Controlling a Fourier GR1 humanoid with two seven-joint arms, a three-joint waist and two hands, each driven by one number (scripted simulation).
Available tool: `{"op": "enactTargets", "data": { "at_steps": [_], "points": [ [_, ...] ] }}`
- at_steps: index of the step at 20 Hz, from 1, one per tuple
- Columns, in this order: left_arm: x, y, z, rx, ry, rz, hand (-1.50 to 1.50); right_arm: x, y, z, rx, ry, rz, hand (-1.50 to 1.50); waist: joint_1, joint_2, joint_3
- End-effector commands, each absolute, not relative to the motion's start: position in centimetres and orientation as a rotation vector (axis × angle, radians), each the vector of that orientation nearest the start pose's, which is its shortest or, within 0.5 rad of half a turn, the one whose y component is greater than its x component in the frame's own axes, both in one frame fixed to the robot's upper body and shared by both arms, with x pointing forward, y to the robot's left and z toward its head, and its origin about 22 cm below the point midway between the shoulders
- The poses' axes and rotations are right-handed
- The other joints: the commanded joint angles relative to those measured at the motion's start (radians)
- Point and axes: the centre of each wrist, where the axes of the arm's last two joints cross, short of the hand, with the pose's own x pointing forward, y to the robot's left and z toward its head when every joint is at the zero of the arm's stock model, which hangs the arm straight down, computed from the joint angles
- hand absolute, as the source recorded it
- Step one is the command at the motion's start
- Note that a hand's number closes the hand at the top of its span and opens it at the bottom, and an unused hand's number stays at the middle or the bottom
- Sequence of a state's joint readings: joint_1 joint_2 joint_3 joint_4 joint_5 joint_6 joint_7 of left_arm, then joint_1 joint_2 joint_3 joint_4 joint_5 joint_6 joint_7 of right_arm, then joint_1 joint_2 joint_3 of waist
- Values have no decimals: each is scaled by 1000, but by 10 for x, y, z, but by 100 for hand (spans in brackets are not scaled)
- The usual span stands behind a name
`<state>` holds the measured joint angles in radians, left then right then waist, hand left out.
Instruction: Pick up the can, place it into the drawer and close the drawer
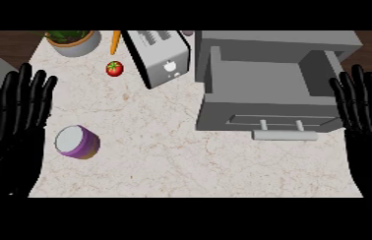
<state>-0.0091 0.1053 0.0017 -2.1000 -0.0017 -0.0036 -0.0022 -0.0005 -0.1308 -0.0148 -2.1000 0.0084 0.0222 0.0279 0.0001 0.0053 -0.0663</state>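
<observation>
A purple can (77, 141) with a pale lid stands on the marble counter (167, 150) at the lower left. The grey drawer (270, 89) at the upper right is pulled out and its inside is bare; its front carries a light handle (284, 135). My left hand (23, 106) rests open at the left edge, fingers up, just left of and above the can without touching it. At the right edge my right hand (355, 104) rests open too, fingers up, beside the drawer's right wall.
A silver toaster (158, 57) stands at the back, left of the drawer. A tomato (115, 68), a carrot (115, 41) and a potted plant (73, 40) sit at the back left.
</observation>
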Motion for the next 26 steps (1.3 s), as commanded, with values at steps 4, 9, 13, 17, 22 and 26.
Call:
{"op": "enactTargets", "data": {
  "at_steps": [4, 9, 13, 17, 22, 26],
  "points": [
    [198, 242, 121, -442, -2114, -339, -150, 211, -239, 137, -100, -2110, 139, -150, 11, -9, 62],
    [189, 294, 100, -372, -1722, -541, -150, 205, -250, 104, -174, -1795, 5, -150, 10, -4, 64],
    [177, 338, 120, -413, -1718, -585, -150, 191, -265, 104, -164, -1784, 14, -150, 6, -8, 66],
    [172, 372, 122, -416, -1719, -561, -150, 174, -257, 99, -165, -1783, 11, -150, 2, -7, 66],
    [173, 357, 124, -425, -1668, -489, -150, 162, -265, 106, -157, -1780, 5, -150, -1, -7, 67],
    [183, 382, 102, -411, -1653, -466, -150, 178, -264, 71, -149, -1790, 9, -150, -1, -5, 66]
  ]
}}
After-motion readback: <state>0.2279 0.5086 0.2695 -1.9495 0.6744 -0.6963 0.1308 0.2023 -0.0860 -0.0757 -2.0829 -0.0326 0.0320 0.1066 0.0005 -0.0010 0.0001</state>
